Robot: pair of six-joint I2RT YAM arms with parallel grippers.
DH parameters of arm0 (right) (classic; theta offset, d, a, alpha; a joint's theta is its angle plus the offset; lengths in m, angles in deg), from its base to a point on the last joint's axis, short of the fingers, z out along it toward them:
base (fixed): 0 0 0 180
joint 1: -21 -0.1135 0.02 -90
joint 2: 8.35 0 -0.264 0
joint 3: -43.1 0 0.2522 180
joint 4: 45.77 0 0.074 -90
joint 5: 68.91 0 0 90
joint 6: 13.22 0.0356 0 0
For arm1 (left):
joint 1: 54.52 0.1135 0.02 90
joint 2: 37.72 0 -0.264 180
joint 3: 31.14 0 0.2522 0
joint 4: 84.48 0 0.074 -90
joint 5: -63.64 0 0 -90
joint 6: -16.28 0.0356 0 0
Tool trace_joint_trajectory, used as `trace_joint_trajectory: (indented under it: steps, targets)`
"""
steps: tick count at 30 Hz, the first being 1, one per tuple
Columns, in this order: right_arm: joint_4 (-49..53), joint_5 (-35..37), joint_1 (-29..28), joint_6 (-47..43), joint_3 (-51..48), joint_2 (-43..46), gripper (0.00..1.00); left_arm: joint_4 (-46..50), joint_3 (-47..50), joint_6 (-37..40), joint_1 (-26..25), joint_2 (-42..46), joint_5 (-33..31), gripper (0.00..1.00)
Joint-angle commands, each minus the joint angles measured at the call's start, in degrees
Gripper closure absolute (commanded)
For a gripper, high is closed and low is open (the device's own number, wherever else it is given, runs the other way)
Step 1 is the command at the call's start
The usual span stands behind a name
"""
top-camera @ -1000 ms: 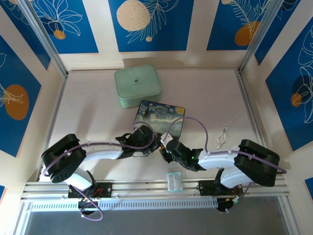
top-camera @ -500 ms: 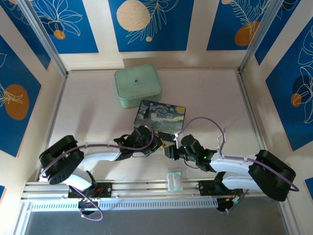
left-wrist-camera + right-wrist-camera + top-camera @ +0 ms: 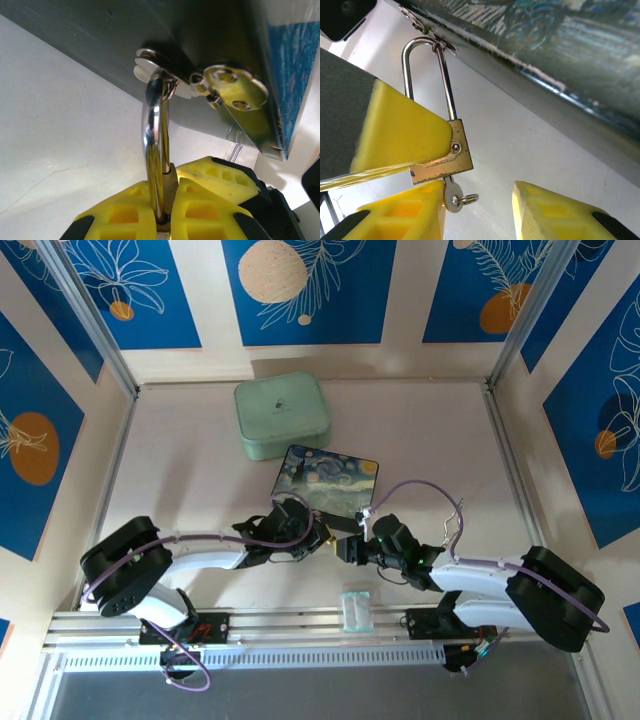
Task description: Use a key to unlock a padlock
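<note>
So the right pincer is spread open right now. Compared with a second ago, that arm has swung its elbow out to the right and backed the wrist off a touch from the other arm. In the last half second it's barely budged. My read is it's lining up for a fresh grab, so the job's not done.

The key is sitting in the keyhole at the bottom of the padlock, with its head and little ring poking out. It's right up against the finger on the left of the right wrist view rather than centred in the gap. I'd guess the pincer needs to shift over a bit before closing on it.

The left pincer is clamped on the padlock's brass body, holding it just off the near edge of the painted box. The shackle runs up through the box's hasp. Its visible leg looks seated in the body, so I'd call it locked for now, with the turn not made yet.

Further out there's a mint green case on the far side of the bench, and a bent wire loop off to the right.
</note>
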Motion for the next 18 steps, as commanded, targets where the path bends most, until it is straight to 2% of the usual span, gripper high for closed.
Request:
trace_joint_trajectory:
  steps: [1,10,18]
  targets:
    - [2.6,8.1,2.0,2.0,-0.5,-0.9,0.62,2.5,0.8,0.9,-0.8,1.4,2.9,1.0]
    - [4.0,7.8,1.7,3.5,-1.3,0.8,0.61,1.3,1.9,0.2,-0.8,0.3,2.8,1.0]
    - [4.6,10.1,1.6,6.4,-2.5,2.9,0.54,1.1,1.8,0.5,-0.8,-0.8,2.5,1.0]
